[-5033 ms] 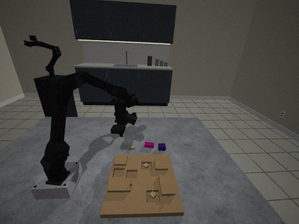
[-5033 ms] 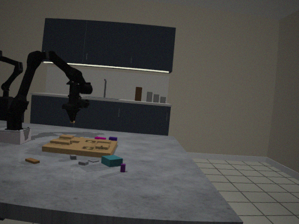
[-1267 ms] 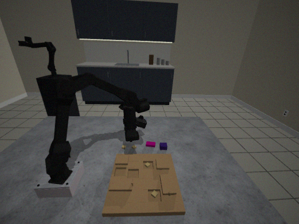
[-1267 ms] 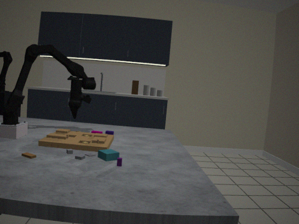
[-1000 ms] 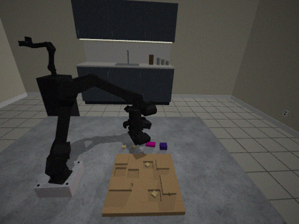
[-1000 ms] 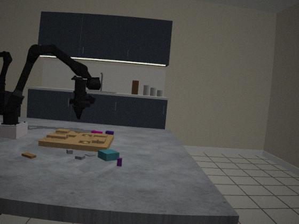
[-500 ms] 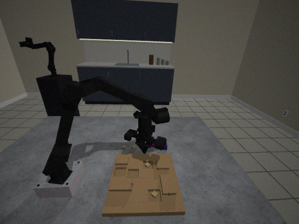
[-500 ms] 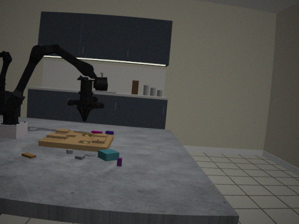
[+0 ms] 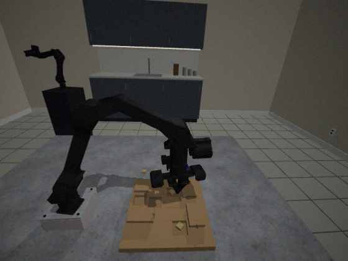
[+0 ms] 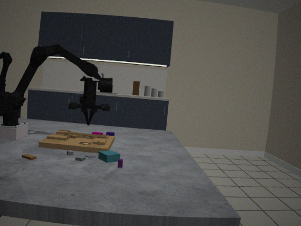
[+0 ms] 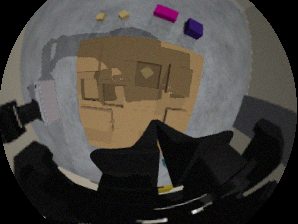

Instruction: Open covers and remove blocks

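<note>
The wooden puzzle board [image 9: 146, 240] [image 10: 72, 147] [image 11: 137, 112] lies on the table. My gripper [image 9: 178, 192] [image 10: 88, 124] [image 11: 154, 122] is shut and empty, pointing down above the board. A yellow block [image 9: 179, 225] sits in the uncovered front right well; my fingers hide it in the wrist view. Another block [image 9: 171, 192] [image 11: 146, 73] sits in the open back well. Two wells at the left [image 11: 91, 89] [image 11: 113, 93] show empty. Raised covers include the front left [image 9: 140, 216] [image 11: 97, 117], right [image 9: 196, 214] and back right cover [image 11: 179, 80]. Two yellow blocks [image 9: 143, 171] [image 11: 100, 17] [image 11: 123, 14] rest on the table behind the board.
A magenta box [image 10: 97, 133] [image 11: 166, 13] and a purple box [image 10: 110, 133] [image 11: 193, 28] lie behind the board. A teal box [image 10: 109, 156], a small purple block [image 10: 120, 163], an orange piece [image 10: 29, 156] and several grey pieces [image 10: 80, 159] lie on the board's near side in the exterior view.
</note>
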Robot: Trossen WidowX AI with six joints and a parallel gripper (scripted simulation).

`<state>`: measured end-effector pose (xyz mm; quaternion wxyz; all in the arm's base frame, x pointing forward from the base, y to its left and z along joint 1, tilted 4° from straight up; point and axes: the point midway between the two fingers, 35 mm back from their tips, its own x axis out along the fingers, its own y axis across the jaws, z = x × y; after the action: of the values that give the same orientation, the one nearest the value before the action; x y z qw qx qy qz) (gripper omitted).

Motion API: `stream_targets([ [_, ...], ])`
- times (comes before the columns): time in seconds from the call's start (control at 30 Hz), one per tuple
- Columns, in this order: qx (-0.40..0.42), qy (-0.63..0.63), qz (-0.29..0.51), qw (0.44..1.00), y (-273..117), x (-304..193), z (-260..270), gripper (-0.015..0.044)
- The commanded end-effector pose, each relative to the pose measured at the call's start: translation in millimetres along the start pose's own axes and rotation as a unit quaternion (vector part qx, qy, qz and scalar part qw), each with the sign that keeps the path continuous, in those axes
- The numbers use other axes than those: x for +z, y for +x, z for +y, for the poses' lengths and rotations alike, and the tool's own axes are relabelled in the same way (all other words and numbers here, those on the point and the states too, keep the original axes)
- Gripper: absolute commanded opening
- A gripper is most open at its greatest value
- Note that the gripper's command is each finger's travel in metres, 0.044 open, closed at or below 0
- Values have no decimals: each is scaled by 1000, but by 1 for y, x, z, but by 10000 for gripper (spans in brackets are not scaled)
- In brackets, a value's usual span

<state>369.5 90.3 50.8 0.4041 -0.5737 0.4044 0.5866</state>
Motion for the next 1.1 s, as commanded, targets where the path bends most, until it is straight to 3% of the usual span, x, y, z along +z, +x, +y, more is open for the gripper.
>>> stream_targets([
  [0.0,5,-105,2,994,3,-28,0,0],
  [0.1,6,-93,2,996,3,-37,0,0],
  [0.27,6,164,4,986,4,-58,2,0],
  [0.47,6,435,5,901,6,-81,5,0],
  [1.07,6,442,5,897,21,-82,5,0],
])
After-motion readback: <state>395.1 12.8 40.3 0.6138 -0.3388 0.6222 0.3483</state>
